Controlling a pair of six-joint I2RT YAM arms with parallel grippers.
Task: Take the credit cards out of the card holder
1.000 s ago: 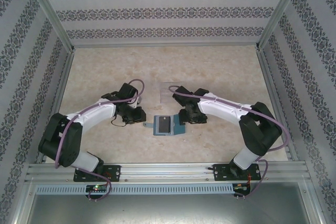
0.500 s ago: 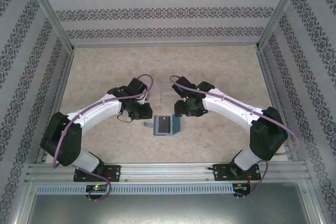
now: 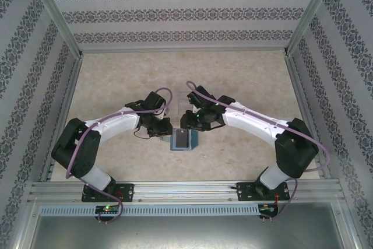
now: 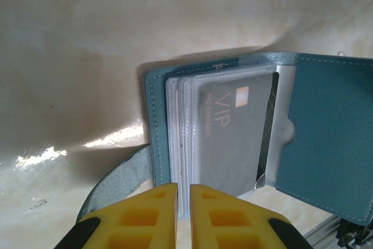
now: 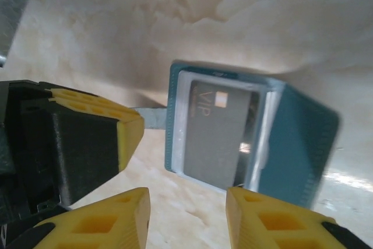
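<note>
Left gripper (image 4: 183, 217), fingers nearly pressed together, is sitting at the edge of the open teal folding card holder (image 4: 332, 121) just ahead, probably to steady it. Right gripper (image 5: 186, 214), spread, is hovering just short of the sleeved grey VIP credit card (image 5: 213, 138).

Small teal folding card holder (image 4: 332, 122) lying open at the front middle of the pale marbled table (image 3: 116, 86), dark grey credit card (image 4: 233, 135) in its left panel's sleeve, left gripper (image 4: 183, 189) at its left edge, right gripper (image 5: 186, 202) just behind-right, clear square sheet (image 3: 179, 108) behind it
</note>
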